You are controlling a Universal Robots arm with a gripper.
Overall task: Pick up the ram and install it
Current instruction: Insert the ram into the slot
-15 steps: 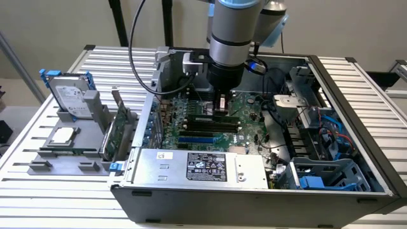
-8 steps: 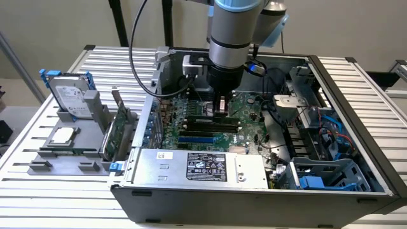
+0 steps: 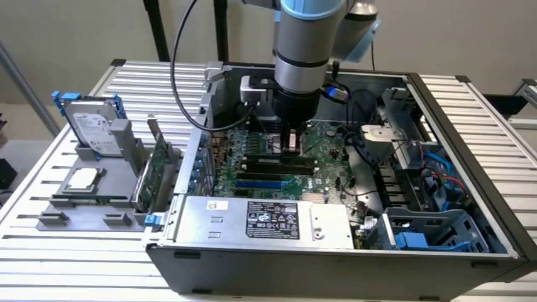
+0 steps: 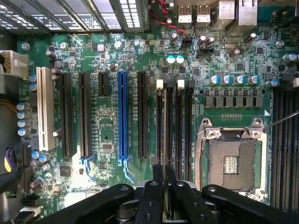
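The arm reached straight down into the open computer case (image 3: 336,264), which stood on a slatted metal surface (image 3: 50,264). The gripper (image 3: 291,146) hung low over the middle of the motherboard (image 3: 331,141), just behind the power supply (image 3: 260,220) as the exterior view showed it.

In the wrist view the jaws of the gripper (image 4: 164,170) were drawn close together, clamped on a thin strip seen edge-on between them. This looked to be the ram (image 4: 164,193), held upright with its lower edge toward the board, though little of it could be made out. It sat above the near end of the black memory slots (image 4: 180,130) and in line with the one nearest the expansion slots. Whether its edge had touched the slot could not be told. The white latches at the far ends of those slots were visible.

Beside the memory slots on one side lay the bare processor socket (image 4: 232,163). On the other side ran the expansion slots, among them a blue slot (image 4: 123,116) and a white slot (image 4: 45,107).

At the exterior view's left, outside the case, a grey tray (image 3: 84,217) held a hard drive (image 3: 92,129), a processor chip (image 3: 84,179) and a tall green expansion card (image 3: 160,170) standing on edge.
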